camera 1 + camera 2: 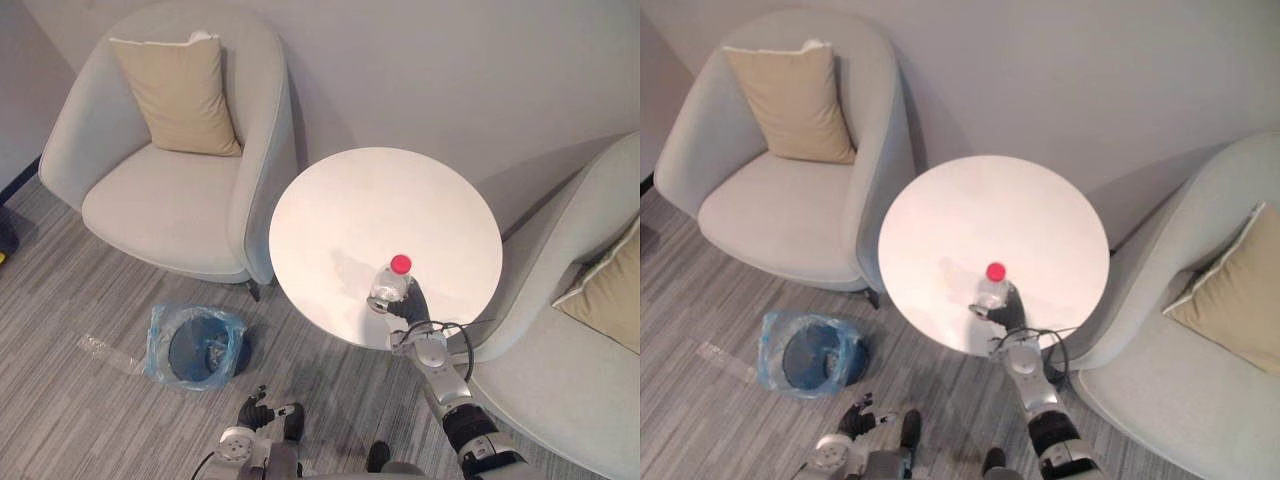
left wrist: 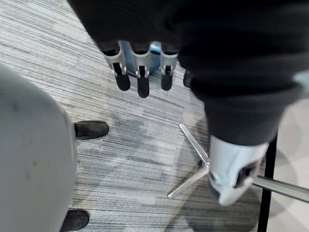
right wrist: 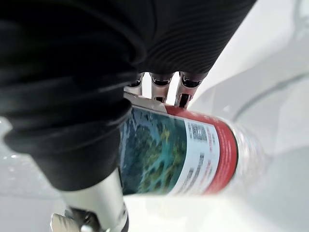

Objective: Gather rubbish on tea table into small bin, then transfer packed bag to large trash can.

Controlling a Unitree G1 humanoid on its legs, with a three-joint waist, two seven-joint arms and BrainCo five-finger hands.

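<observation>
A clear plastic bottle [image 1: 390, 283] with a red cap stands upright near the front edge of the round white tea table [image 1: 350, 205]. My right hand [image 1: 413, 306] is closing on the bottle from the near side. In the right wrist view the fingers [image 3: 161, 83] curl behind the labelled bottle [image 3: 178, 152] and the thumb crosses its front. The small bin [image 1: 195, 345], lined with a blue bag, sits on the carpet left of the table. My left hand [image 1: 253, 412] hangs low near the bin, its fingers [image 2: 140, 72] relaxed and holding nothing.
A grey armchair [image 1: 170, 200] with a tan cushion stands to the table's left. A second armchair [image 1: 590, 380] with a cushion is close on the right. The table's metal legs [image 2: 190, 145] spread over the striped carpet.
</observation>
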